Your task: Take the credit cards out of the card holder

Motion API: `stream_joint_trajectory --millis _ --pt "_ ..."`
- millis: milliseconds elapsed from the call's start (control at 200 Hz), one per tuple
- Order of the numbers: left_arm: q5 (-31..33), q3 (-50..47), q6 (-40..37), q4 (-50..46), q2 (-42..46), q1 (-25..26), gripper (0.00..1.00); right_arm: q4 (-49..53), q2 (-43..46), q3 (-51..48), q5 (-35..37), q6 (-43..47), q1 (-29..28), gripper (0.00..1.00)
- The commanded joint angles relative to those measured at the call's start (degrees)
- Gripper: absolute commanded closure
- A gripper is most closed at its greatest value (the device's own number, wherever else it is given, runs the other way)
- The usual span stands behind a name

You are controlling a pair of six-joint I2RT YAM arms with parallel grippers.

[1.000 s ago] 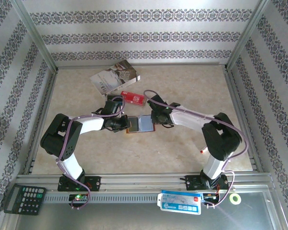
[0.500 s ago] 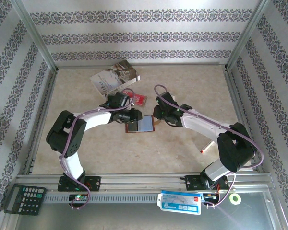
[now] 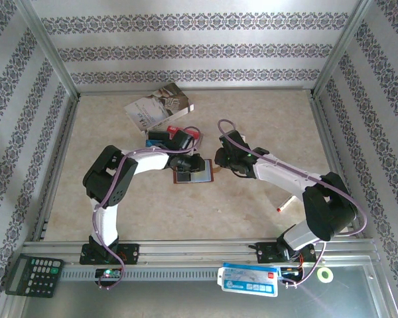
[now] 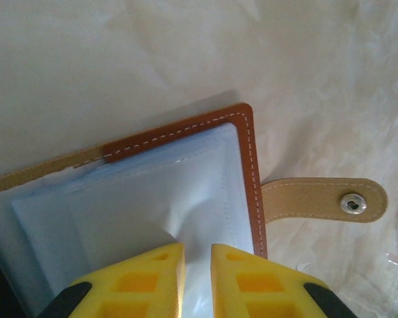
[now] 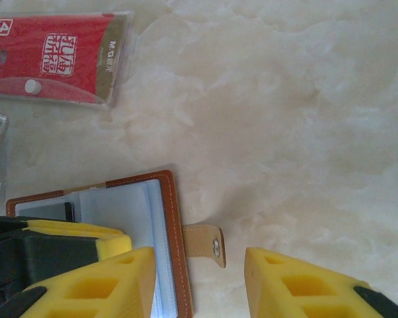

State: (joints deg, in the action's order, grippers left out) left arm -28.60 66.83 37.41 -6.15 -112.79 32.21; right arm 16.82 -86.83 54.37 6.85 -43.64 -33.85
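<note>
Left end effector (image 4: 198, 255): yellow fingers (image 4: 146, 271) drawn nearly together, with a narrow slit left between them. The clear sleeve (image 4: 139, 199) is puckered up towards that slit, but whether plastic or a card is actually nipped cannot be told.

Right end effector (image 5: 200, 262): fingers spread wide, nothing held. The closing tab (image 5: 205, 244) is found just ahead of the gap, with the holder's stitched right edge beside the left finger.

Card holder (image 4: 186, 136): brown leather, laid open flat on the table (image 5: 305, 132), directly beneath the left end effector's tips, its tab pointing away to their right.

Credit cards: none seen clear of the holder, so they are judged to be inside the sleeves. A dark slip (image 5: 48, 212) in a pocket to the left of the right end effector may be one.

Red packet (image 5: 53, 56): well ahead and to the left of the right end effector; no part of the job.

Step in hand, as judged: a card is to be drawn from its sleeve.

Handling notes:
- The holder should be pinned by its leather edge or tab, so that it is not dragged along.
- The card's edge should be caught, not the limp plastic alone. Otherwise the whole holder is likely to be lifted.
- The pull is best made low and straight along the pocket's mouth, so that nothing is torn or bent.
</note>
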Motion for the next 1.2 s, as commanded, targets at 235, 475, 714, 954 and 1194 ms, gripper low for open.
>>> stream_joint_trajectory --millis 235,475,714,954,1194 --pt "-6.9 0.2 4.9 5.4 7.8 -1.1 0.66 -14.1 2.9 -5.1 -8.1 -3.4 0.9 0.56" --pt "-3.5 -8.9 4.8 3.8 17.7 -9.1 0.49 -20.4 -0.4 -5.7 -16.7 -6.0 0.6 0.55" --pt "-1.8 -15.1 4.5 2.7 22.6 -13.7 0.44 -22.5 -8.0 -1.8 -20.9 -8.5 -2.5 0.57" --pt "-0.3 -16.5 2.8 1.0 20.3 -13.7 0.53 -21.9 -14.7 1.9 -23.8 -11.5 -3.5 0.67" --pt "0.6 -14.3 2.6 0.5 16.1 -11.5 0.63 -22.1 -18.4 4.0 -24.6 -14.2 -3.6 0.74"
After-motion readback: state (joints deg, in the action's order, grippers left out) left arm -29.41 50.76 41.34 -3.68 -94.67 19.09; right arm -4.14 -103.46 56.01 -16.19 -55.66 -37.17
